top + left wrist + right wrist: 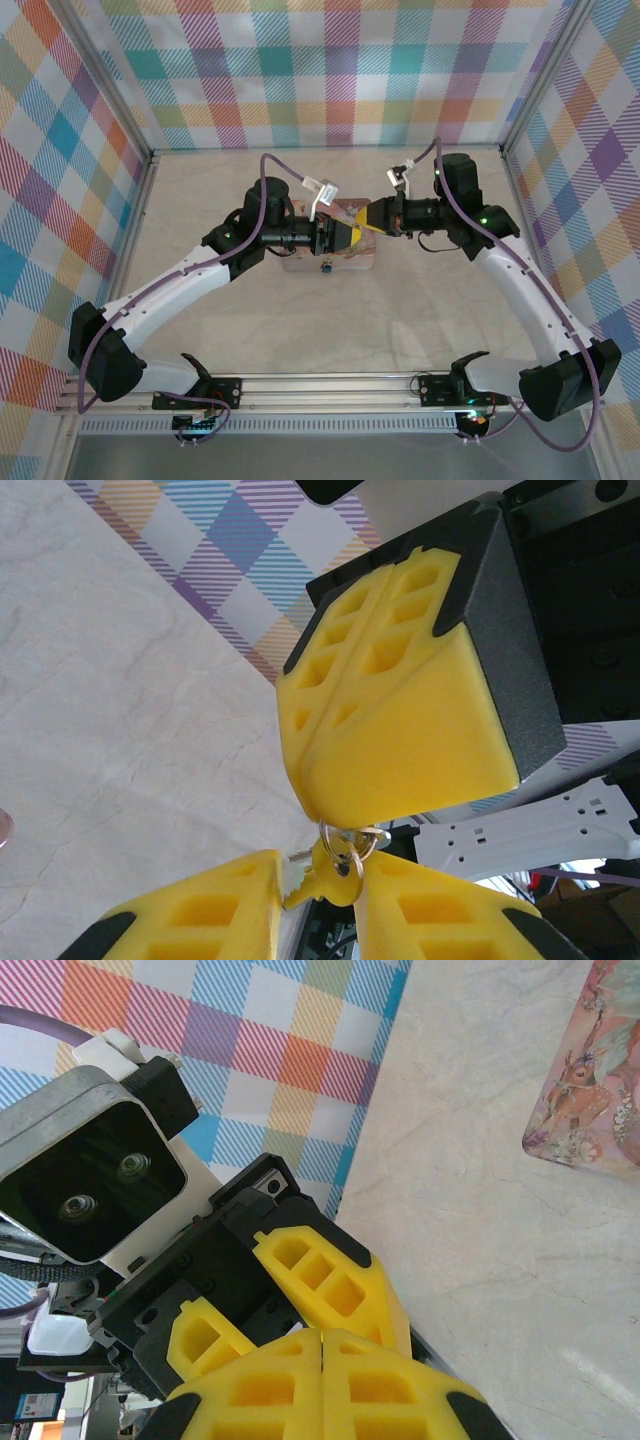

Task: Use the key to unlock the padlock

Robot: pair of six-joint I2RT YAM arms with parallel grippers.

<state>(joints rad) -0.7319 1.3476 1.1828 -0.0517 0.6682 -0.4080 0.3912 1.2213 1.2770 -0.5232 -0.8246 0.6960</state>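
From above, we see the left gripper [350, 235] and the right gripper [374, 220] tip to tip over the tin [300, 262]. The padlock [326, 267] sits at the tin's near edge, apart from both.

In the left wrist view, the right gripper's fingers [400, 740] are pressed together on the ring [352, 837]. The key [322, 883] hangs from the ring into the gap between the left fingers [200, 920], which stand a little apart. We cannot tell whether they bear on it. We judge the key light, thin, stiff and slick, and free to swing on its ring. It wants pads flat on its head, with the blade left clear.

In the right wrist view, the right fingers [390, 1390] meet along a closed seam, with the tin at the upper right. The padlock looks light enough to skid, so we would pinch its body and keep the keyhole clear.
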